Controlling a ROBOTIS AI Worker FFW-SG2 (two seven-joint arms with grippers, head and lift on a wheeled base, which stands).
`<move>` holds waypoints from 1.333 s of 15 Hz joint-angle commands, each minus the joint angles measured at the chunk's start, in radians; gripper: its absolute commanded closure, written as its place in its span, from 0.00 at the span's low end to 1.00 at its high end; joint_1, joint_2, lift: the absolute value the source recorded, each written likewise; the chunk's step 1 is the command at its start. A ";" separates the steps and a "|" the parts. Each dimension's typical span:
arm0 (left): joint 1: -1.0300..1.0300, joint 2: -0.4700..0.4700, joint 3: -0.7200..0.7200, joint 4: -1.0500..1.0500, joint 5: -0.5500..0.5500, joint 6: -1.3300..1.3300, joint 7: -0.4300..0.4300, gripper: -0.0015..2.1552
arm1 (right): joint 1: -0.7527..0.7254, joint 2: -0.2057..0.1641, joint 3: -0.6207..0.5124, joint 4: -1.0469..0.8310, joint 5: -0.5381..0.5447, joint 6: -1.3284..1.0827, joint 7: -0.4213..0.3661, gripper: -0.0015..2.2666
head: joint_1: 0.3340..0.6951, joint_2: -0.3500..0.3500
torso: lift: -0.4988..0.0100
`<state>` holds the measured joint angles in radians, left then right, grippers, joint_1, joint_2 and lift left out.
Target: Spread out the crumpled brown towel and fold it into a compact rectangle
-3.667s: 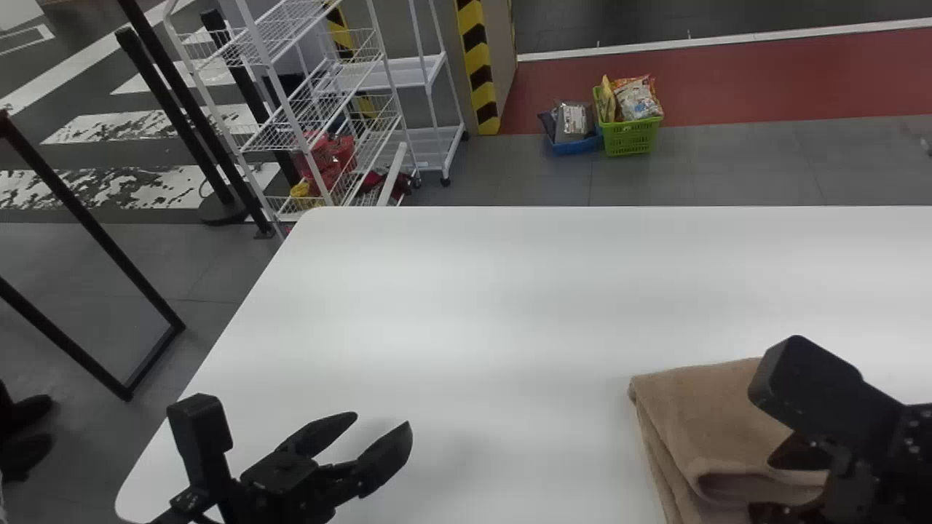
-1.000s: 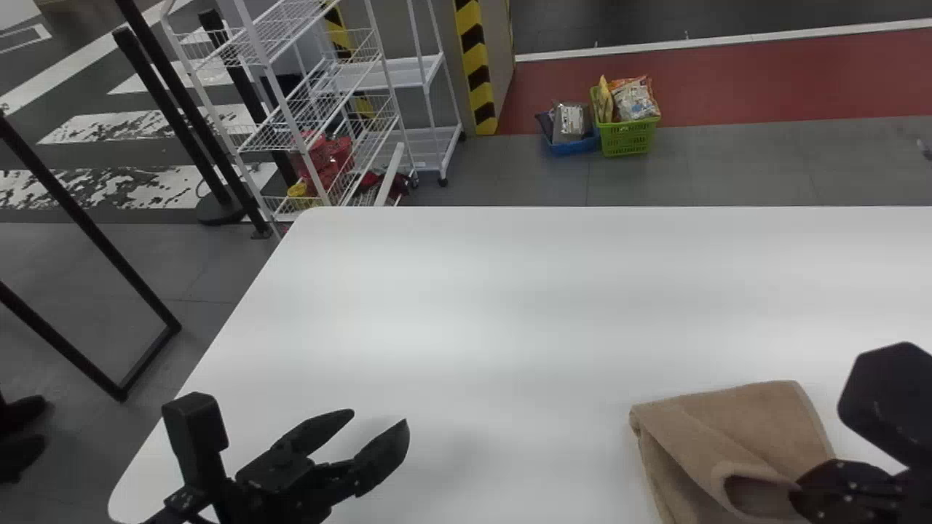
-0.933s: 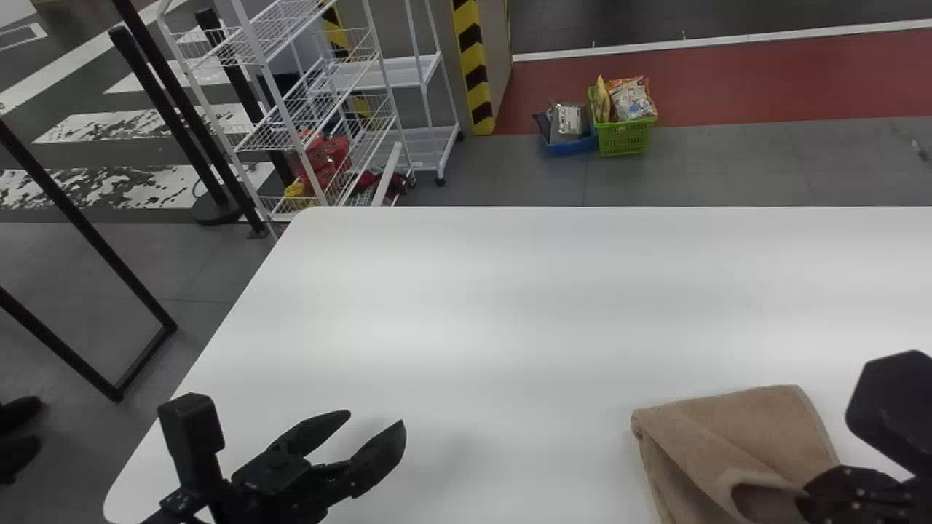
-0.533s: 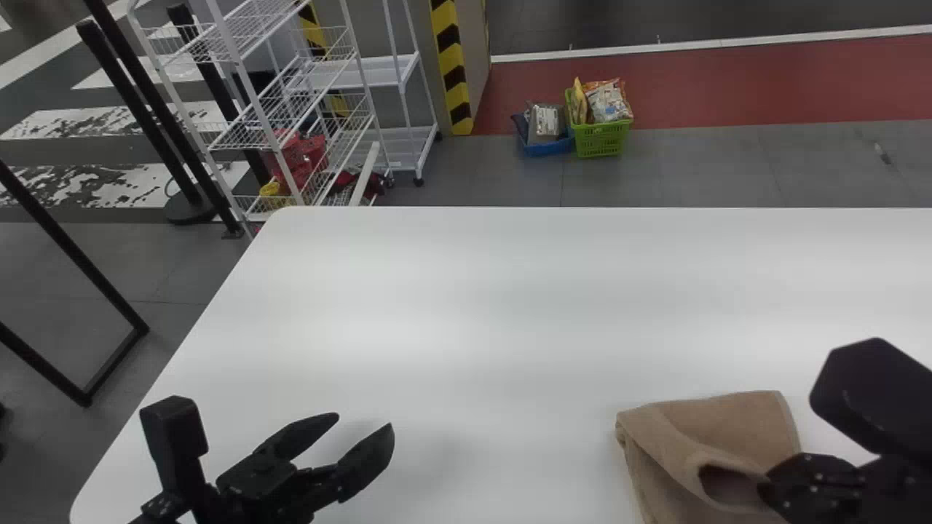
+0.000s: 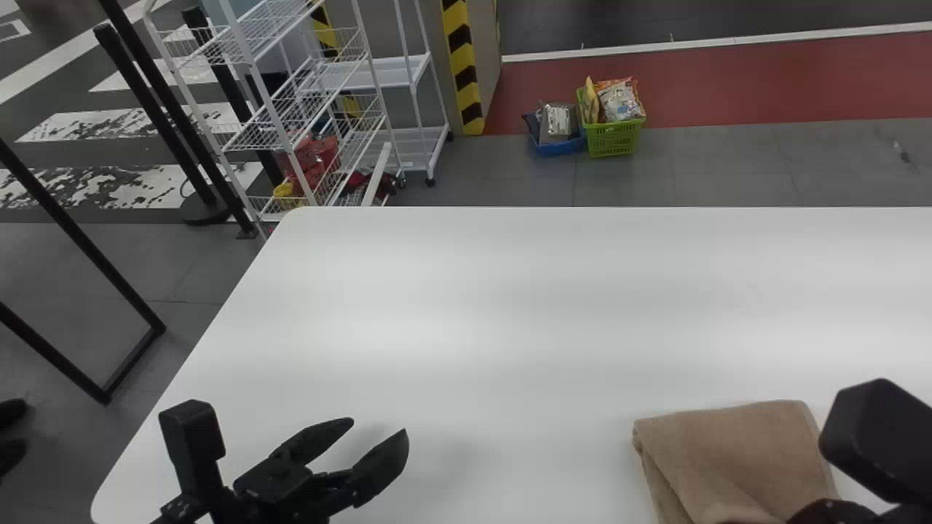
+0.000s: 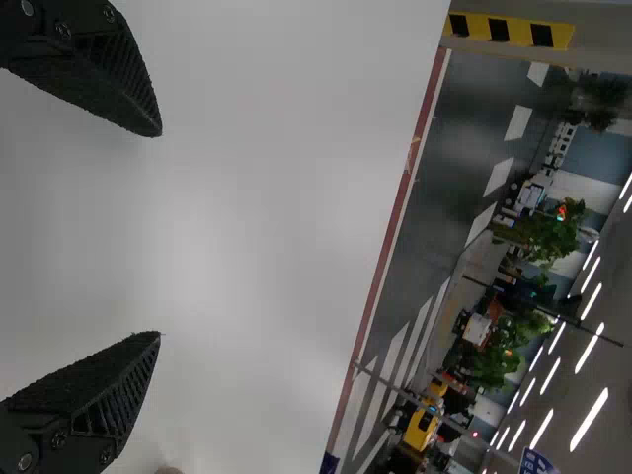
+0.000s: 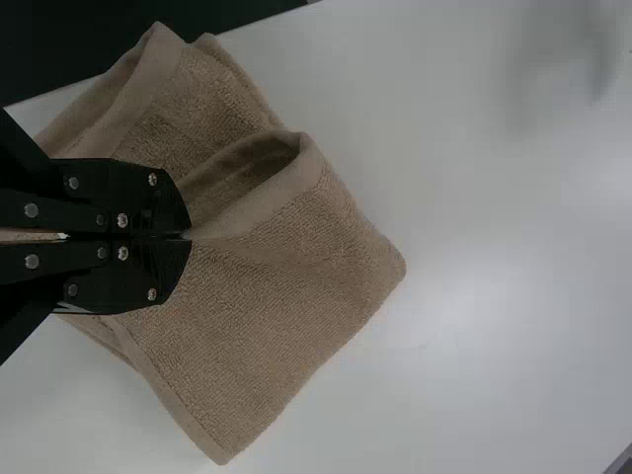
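The folded brown towel [image 5: 735,458] lies near the table's front edge at the right in the head view. Over its near right part is my right gripper [image 5: 834,511], partly cut off by the bottom edge. In the right wrist view the right gripper [image 7: 190,235] is shut, pinching a hem of the towel [image 7: 286,306]; that layer bulges up into an open pocket beside the tips. My left gripper [image 5: 375,431] is parked above the table's left side, well apart from the towel. Seen from its own wrist, the left gripper [image 6: 158,235] is open, with nothing between its fingers.
The white table [image 5: 466,313] has its left edge running past the left gripper. Beyond it stand a white wire rack [image 5: 306,116], a green basket [image 5: 613,138] and a blue basket [image 5: 559,147] on the floor.
Since the oldest frame my right gripper has moved toward the right and the near edge. The towel's top layer has shifted, and its raised fold looks lower than half a second ago. The left gripper stays open.
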<state>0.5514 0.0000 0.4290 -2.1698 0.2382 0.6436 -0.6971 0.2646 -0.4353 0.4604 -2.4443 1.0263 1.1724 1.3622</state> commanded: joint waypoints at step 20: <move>-0.004 -0.003 0.004 0.007 -0.013 0.000 -0.004 0.04 | 0.140 0.055 -0.120 -0.105 -0.140 0.112 0.005 0.13 | 1.00 0.87 | 0.73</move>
<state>0.5480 0.0000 0.4314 -2.1636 0.2255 0.6436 -0.7010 0.3540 -0.3467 0.3361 -2.5140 0.8858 1.2987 1.3622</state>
